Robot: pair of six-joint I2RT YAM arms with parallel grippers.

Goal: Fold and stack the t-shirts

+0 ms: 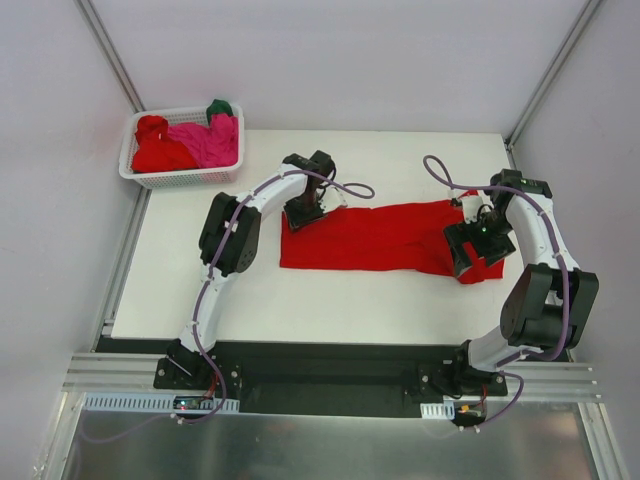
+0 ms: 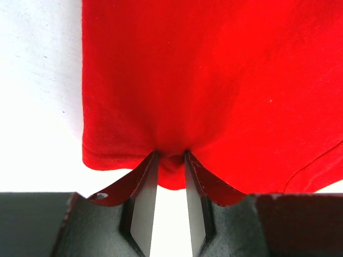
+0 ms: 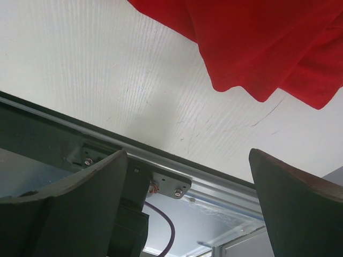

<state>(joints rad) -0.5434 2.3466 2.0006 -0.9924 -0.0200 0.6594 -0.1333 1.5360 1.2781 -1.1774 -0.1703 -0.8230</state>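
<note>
On the tabletop (image 1: 300, 300) your red t-shirt (image 1: 380, 238) lies seemingly part-folded, left jaws pinching its hem, right jaws wide and empty, more shirts (image 1: 210, 145) waiting in the basket (image 1: 170, 180).

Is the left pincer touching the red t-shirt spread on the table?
Touching. The left wrist view shows the left pincer pinching a bunched edge of the red t-shirt between its fingers.

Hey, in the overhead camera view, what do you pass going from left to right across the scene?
white basket → left gripper → red t-shirt, pinched by that gripper at its left end → right gripper, open over the shirt's right end.
</note>
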